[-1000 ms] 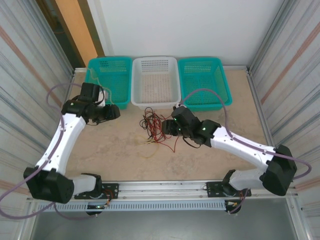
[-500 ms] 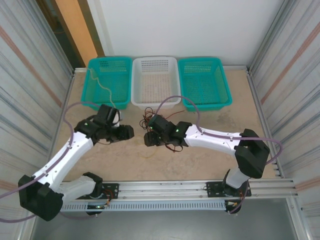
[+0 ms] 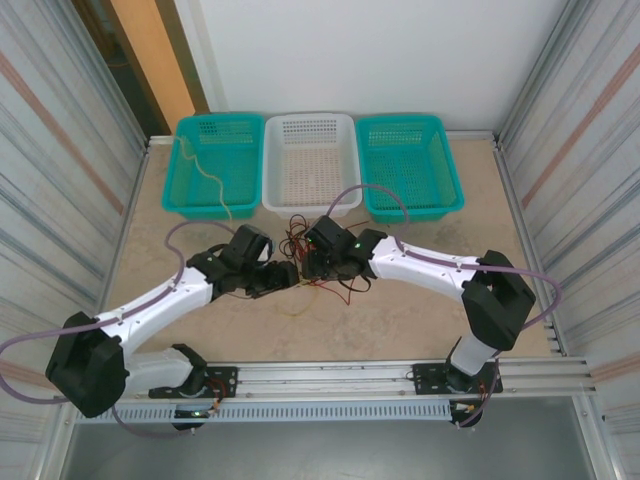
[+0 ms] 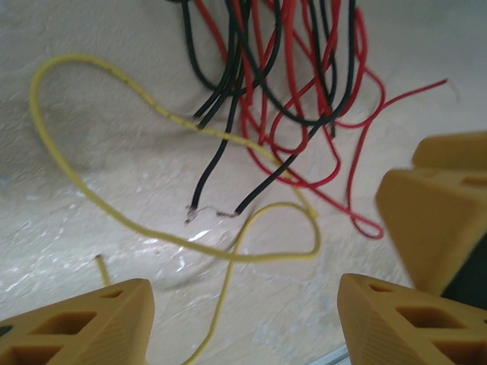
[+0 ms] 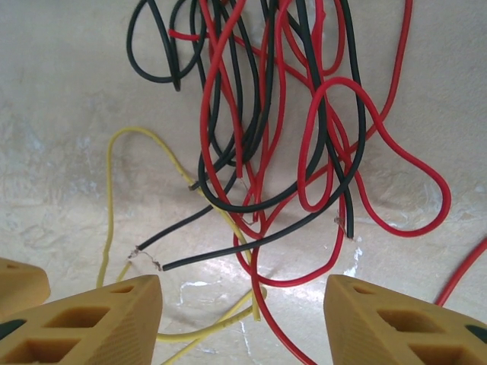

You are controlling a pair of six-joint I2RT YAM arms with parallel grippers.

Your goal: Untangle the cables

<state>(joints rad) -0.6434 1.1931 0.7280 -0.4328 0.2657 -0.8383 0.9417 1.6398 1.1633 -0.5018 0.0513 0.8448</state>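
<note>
**Both pincers released above the wire tangle**

The tangle of thin red, black and pale yellow cables (image 3: 296, 236) lies on the beige tabletop (image 3: 420, 330), just in front of the white plastic mesh basket (image 3: 310, 160). The left gripper (image 3: 288, 276) and right gripper (image 3: 308, 268) hover nose to nose above it. Each has its yellow fingers spread and holds nothing.

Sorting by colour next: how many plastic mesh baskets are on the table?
3, along the far edge: left teal mesh basket, white mesh basket in the middle, right teal mesh basket.
</note>
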